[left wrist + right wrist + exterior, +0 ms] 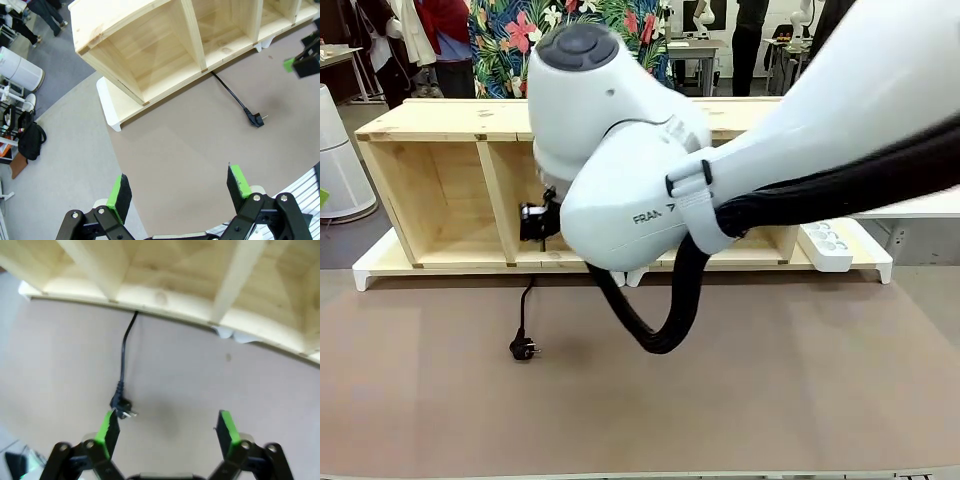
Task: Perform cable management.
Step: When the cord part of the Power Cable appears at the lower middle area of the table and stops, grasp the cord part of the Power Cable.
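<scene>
Here, left end effector [178, 189] and right end effector [167, 427] gape wide above brown tabletop [770, 400] bearing cable [122, 355].

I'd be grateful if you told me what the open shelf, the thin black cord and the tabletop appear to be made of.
The pale open shelf looks like unfinished light wood, likely pine: visible grain and knots. The thin black cable seems plastic-sheathed, slightly glossy, with a moulded plug. The grey-brown table top looks matte, perhaps laminate; uncertain.
</scene>
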You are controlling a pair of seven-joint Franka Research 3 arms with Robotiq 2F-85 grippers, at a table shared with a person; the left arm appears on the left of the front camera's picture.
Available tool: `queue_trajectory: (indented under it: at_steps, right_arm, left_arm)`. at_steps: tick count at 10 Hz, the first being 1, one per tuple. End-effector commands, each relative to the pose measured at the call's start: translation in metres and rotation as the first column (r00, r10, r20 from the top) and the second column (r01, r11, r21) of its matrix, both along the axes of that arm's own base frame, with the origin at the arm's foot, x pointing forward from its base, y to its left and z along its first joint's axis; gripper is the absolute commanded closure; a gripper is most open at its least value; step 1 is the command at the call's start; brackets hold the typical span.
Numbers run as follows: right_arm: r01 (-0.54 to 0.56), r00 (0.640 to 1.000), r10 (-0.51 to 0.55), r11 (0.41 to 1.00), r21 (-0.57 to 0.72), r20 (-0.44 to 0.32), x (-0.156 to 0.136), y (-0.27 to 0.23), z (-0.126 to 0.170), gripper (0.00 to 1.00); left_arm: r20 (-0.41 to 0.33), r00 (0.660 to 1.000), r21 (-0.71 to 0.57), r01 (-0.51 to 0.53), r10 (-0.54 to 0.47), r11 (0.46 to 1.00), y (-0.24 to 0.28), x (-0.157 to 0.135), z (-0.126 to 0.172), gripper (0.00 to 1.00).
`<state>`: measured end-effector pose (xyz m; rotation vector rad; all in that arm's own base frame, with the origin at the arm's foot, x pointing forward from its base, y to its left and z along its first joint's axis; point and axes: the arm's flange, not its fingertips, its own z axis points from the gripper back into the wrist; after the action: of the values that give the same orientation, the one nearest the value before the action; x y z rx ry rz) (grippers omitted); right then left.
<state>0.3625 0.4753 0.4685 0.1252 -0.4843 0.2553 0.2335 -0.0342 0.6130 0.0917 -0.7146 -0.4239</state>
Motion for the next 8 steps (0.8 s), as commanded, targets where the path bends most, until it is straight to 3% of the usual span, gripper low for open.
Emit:
queue_trajectory:
  at_steps: [1, 4, 8]
  right_arm:
    - [-0.011, 0.999, 0.01, 1.0, -0.017, -0.041, 0.011, 0.04, -0.012, 0.0]
    - [-0.028, 0.996, 0.024, 0.998, -0.052, -0.082, 0.009, 0.061, -0.036, 0.0]
    - [-0.052, 0.995, 0.046, 0.996, -0.069, -0.09, 0.011, 0.064, -0.046, 0.0]
  left_arm:
    - [0.003, 1.0, -0.003, -0.003, 0.003, 1.0, 0.001, 0.0, 0.001, 0.0]
    - [0.003, 1.0, -0.003, -0.003, 0.003, 1.0, 0.001, 0.0, 0.001, 0.0]
    - [0.003, 1.0, -0.003, -0.003, 0.003, 1.0, 0.001, 0.0, 0.001, 0.0]
